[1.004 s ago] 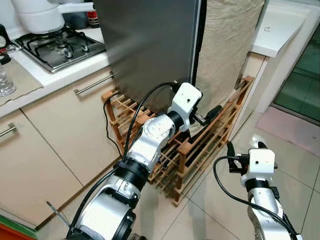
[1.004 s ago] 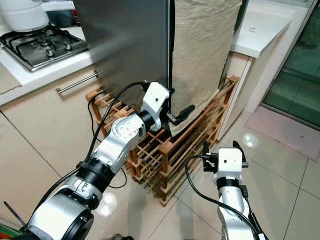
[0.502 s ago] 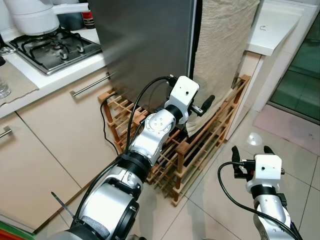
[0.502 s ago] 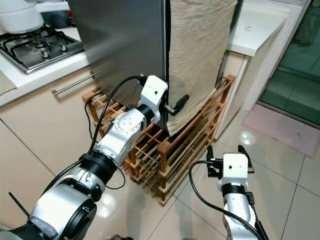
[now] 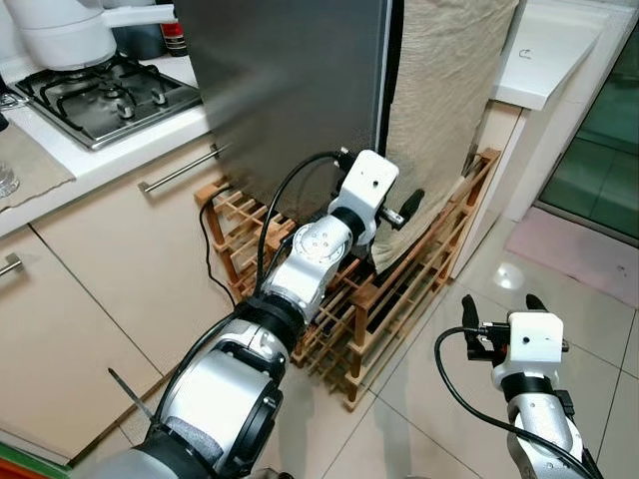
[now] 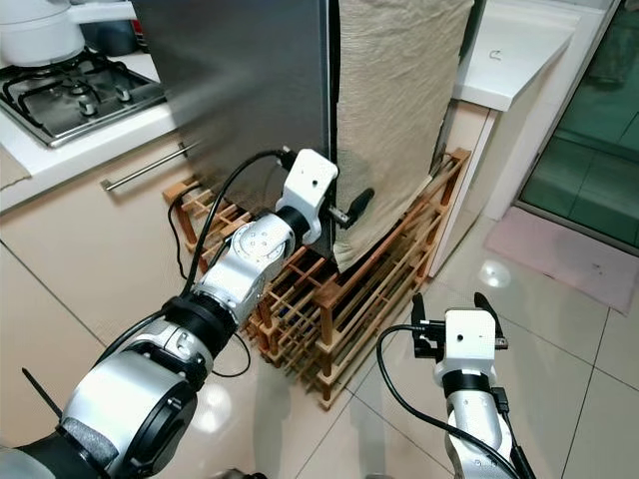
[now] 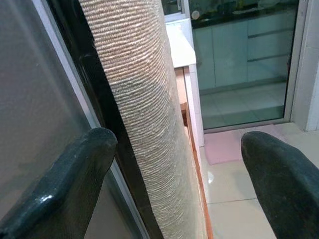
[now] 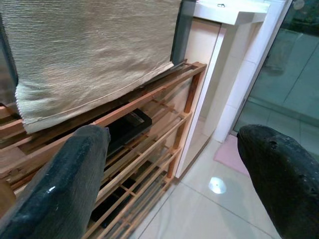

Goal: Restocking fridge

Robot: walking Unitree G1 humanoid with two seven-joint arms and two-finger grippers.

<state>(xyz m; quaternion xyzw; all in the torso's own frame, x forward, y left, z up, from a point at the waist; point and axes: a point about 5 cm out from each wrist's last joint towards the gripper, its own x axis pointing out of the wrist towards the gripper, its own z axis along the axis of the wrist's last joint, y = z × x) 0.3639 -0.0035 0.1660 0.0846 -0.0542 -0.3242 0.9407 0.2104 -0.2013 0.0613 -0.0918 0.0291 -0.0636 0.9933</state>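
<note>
The fridge [image 5: 290, 90] is a tall grey steel box with a beige cloth [image 5: 449, 90] hanging down its side. My left gripper [image 5: 404, 210] is open and reaches to the dark seam [image 7: 99, 114] between the steel panel and the cloth, low on the fridge. In the left wrist view its fingers [image 7: 65, 189] stand on either side of the seam and the cloth edge [image 7: 144, 124], with nothing held. My right gripper [image 5: 499, 301] hangs open low over the tiled floor, to the right of the rack, and points at the rack and the cloth's lower hem [image 8: 89, 99].
A wooden slatted rack [image 5: 399, 289] stands under and in front of the fridge. A gas hob [image 5: 105, 90] and cream cabinets [image 5: 120, 259] are to the left. A white counter [image 5: 554, 55], a glass door [image 5: 609, 150] and a pink mat [image 5: 589, 249] are to the right.
My left gripper has shifted a little at the fridge's seam beside the cloth. The camera shifted a little. The right gripper sits lower in view, still open.
</note>
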